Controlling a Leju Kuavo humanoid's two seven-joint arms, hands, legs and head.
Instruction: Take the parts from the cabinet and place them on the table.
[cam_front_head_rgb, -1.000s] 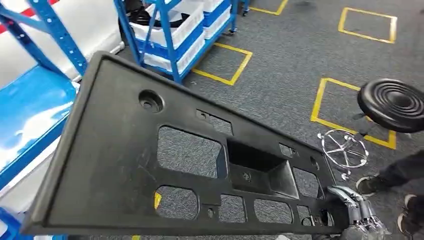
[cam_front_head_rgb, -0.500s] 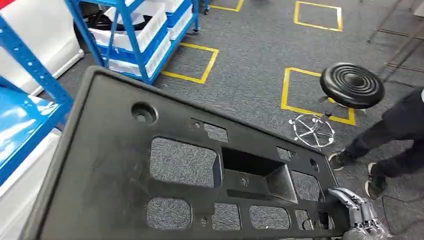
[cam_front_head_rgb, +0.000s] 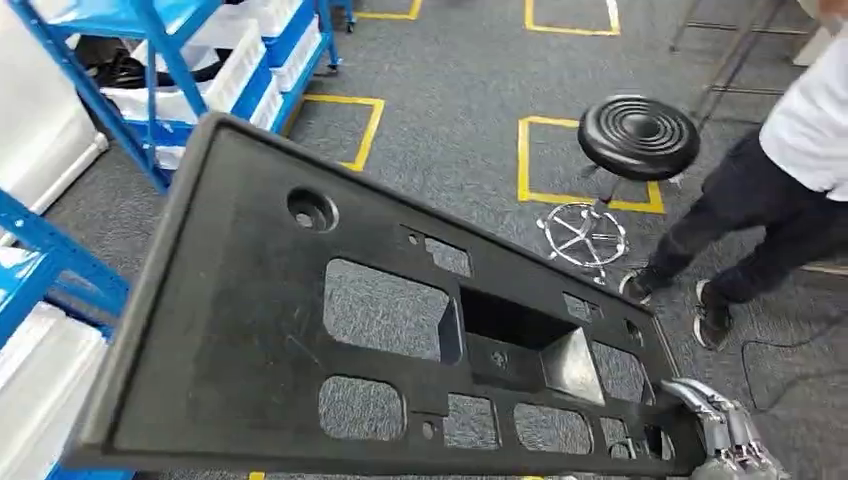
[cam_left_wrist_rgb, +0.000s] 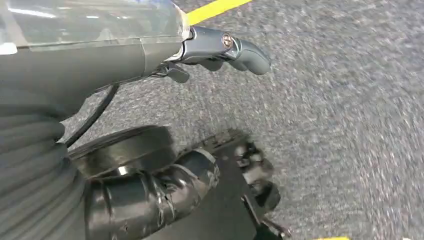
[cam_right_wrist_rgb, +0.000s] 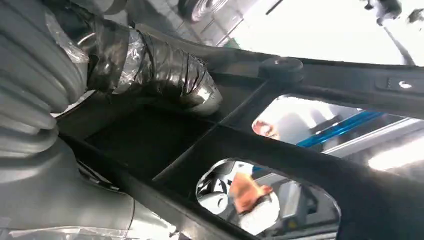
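Observation:
A large black plastic panel (cam_front_head_rgb: 250, 330) with several cut-outs and a recessed pocket is carried tilted above the carpet, taking up the lower left of the head view. My right hand (cam_front_head_rgb: 725, 435) grips its near right corner. In the right wrist view the taped thumb (cam_right_wrist_rgb: 165, 70) presses on a rib of the panel (cam_right_wrist_rgb: 300, 145). The left wrist view has my left hand (cam_left_wrist_rgb: 150, 190) over the carpet, its fingers (cam_left_wrist_rgb: 235, 47) stretched out and the taped thumb beside a blurred dark piece. Whether it holds the panel I cannot tell.
Blue shelving (cam_front_head_rgb: 170, 60) with white bins (cam_front_head_rgb: 230, 70) stands at the back left. A black round stool (cam_front_head_rgb: 638, 135) on a chrome base stands to the right of the panel's far end. A person (cam_front_head_rgb: 790, 180) stands at the right edge. Yellow squares (cam_front_head_rgb: 560, 195) mark the grey carpet.
The camera has turned: shelves slide out to the left, while the stool and the person come further into view. The panel stays the same in my right hand.

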